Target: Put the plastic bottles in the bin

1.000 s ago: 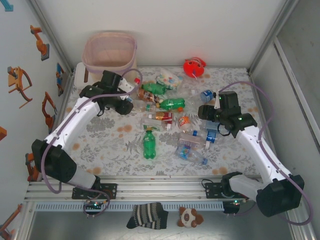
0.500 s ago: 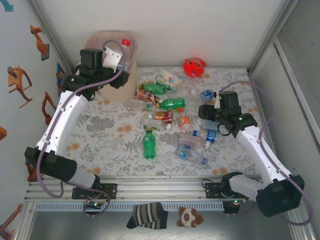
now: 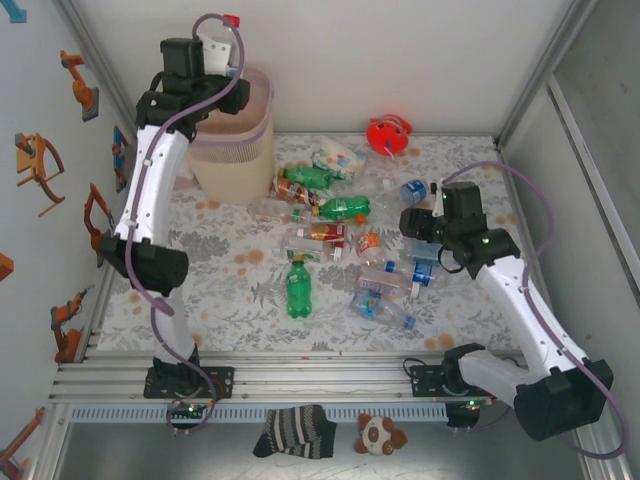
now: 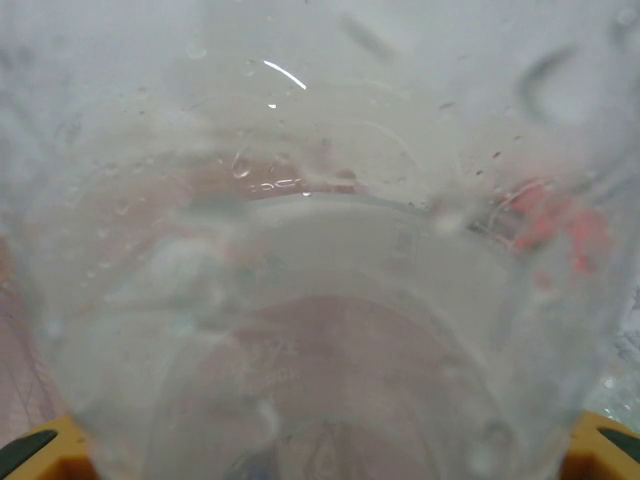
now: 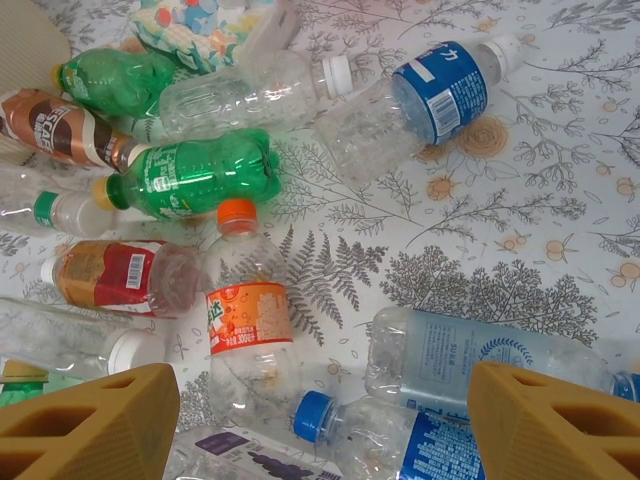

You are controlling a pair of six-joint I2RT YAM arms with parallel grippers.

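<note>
Clear plastic is what your left pincer [image 3: 212,60] is clamped on: a clear bottle [image 3: 218,48] with a red cap, held high above the bin [image 3: 255,135], toward its left side as the top camera sees it. On the left wrist camera that bottle's see-through wall [image 4: 320,250] sits right against the lens, with the yellow fingertips [image 4: 30,455] at the lower corners.

You have the pale pink bin standing upright at the far left of the floral counter [image 3: 220,270].

Just right of the bin, the rest of the plastic bottles [image 3: 330,225] lie on their sides in a loose scatter. A patterned packet [image 3: 338,160] lies at the far edge of that scatter. One green bottle [image 3: 298,288] lies apart from the heap, right of the bin and nearer the arm bases. A red toy [image 3: 388,133] sits further right of the bin, by the back edge.

Well right of the bin, your right pincer [image 3: 412,225] hangs over the heap with its jaws wide and nothing between them. Its wrist camera shows the right pincer [image 5: 320,410] above an orange-labelled bottle [image 5: 245,320], with a crumpled green bottle [image 5: 200,175] and a blue-labelled bottle [image 5: 440,90] beyond it
</note>
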